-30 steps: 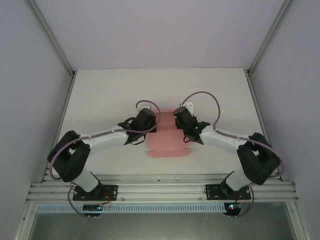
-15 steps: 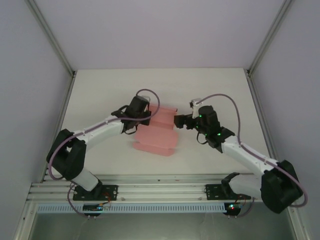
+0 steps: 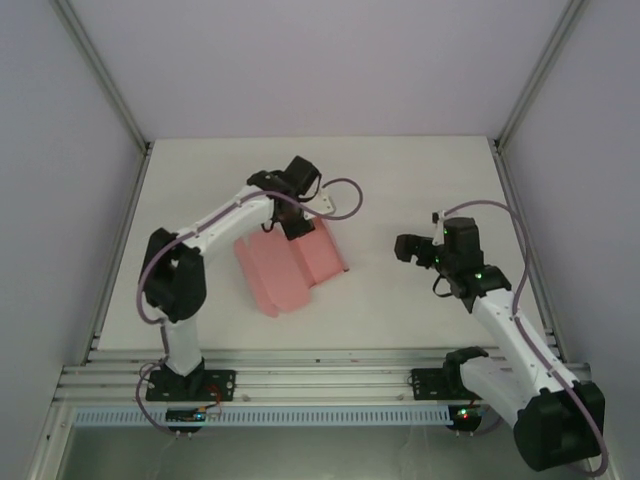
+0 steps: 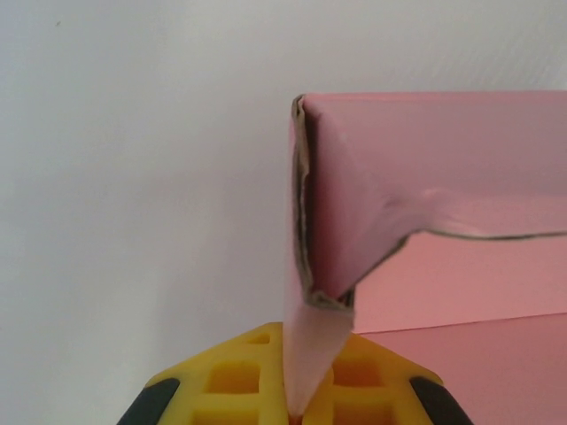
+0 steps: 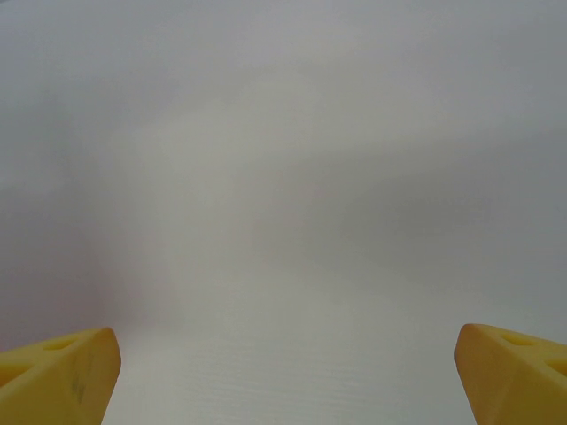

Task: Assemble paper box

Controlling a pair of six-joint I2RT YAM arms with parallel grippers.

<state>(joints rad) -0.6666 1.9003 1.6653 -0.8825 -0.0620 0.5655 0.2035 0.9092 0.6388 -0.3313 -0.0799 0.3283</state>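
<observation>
Our right gripper [image 3: 404,247] has backed away, jaws spread empty, while our left gripper [image 3: 296,222] — jaws clenched on a raised flap [image 4: 312,257] — has swung the half-folded paper box [image 3: 285,268] left of centre on the tabletop [image 3: 430,180], leaving folding one-armed.

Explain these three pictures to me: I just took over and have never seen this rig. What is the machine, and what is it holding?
These are two robot arms bolted side by side at the near edge of a table. The wide picture is taken from above and behind them; the other two come from a camera on each wrist, looking past its own yellow fingers. On the table lies the paper box, a pink creased card sheet, partly folded. The left end effector is shut on one raised edge of it: its wrist view shows the card pinched between the pads. The right end effector is open and empty, apart from the box.
</observation>
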